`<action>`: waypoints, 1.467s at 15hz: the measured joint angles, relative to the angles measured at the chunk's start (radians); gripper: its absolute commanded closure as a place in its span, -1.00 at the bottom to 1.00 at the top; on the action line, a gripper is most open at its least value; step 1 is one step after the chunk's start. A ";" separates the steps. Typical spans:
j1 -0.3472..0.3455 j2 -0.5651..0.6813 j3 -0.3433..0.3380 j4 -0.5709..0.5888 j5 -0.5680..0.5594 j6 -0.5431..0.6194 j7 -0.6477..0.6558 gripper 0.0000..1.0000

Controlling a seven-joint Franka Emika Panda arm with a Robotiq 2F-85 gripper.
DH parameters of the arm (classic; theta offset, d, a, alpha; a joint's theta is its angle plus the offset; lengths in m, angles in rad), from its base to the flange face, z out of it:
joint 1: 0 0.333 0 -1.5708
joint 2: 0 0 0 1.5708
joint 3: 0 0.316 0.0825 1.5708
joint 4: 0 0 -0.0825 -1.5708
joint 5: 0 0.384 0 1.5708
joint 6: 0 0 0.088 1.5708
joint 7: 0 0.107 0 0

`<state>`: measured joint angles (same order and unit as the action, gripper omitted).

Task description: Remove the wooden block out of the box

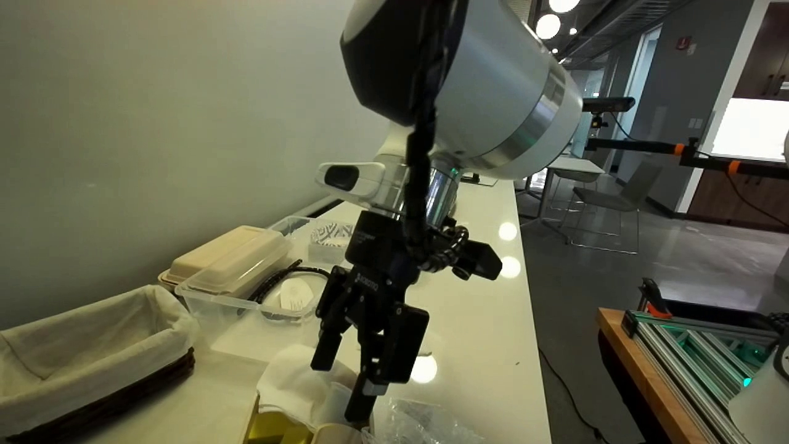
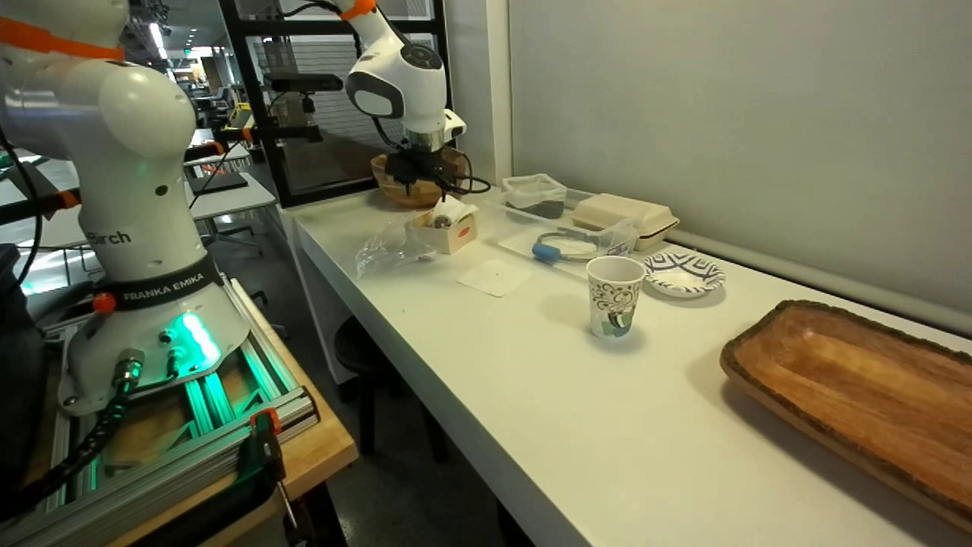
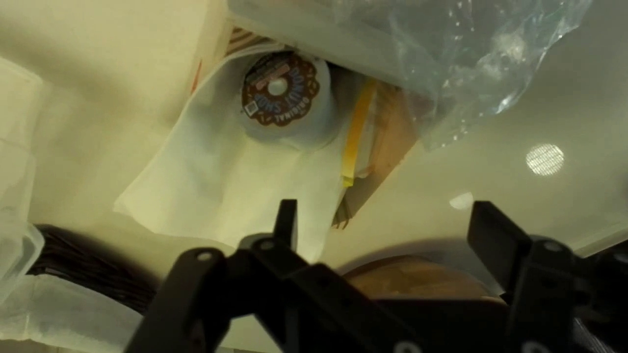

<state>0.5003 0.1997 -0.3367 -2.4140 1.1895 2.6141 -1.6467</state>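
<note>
A shallow brown wooden tray [image 2: 873, 387] lies at the right in an exterior view, its right end cut off. The wooden block does not show in any view. My gripper [image 3: 385, 203] is open and empty in the wrist view, its two fingers wide apart. It also shows in both exterior views [image 1: 338, 388] [image 2: 426, 194], far from the tray. It hangs above and close to the box, a small cardboard one [image 2: 459, 235] holding a white napkin [image 3: 211, 181] and a coffee pod [image 3: 279, 88]. I cannot tell whether a fingertip touches the napkin.
A clear plastic bag [image 3: 471, 59] lies beside the small box. A round wooden bowl [image 3: 417, 282] is close to the gripper. A clear bin [image 2: 509, 243], beige lidded box [image 2: 630, 216], paper cup [image 2: 613, 300] and patterned plate [image 2: 683, 275] stand along the counter. A lined basket [image 1: 92, 351] also shows.
</note>
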 measured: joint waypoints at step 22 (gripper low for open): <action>-0.357 0.116 0.376 0.099 -0.185 -0.004 0.245 0.96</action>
<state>0.1437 0.3154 0.0396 -2.3155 1.0048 2.6105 -1.4015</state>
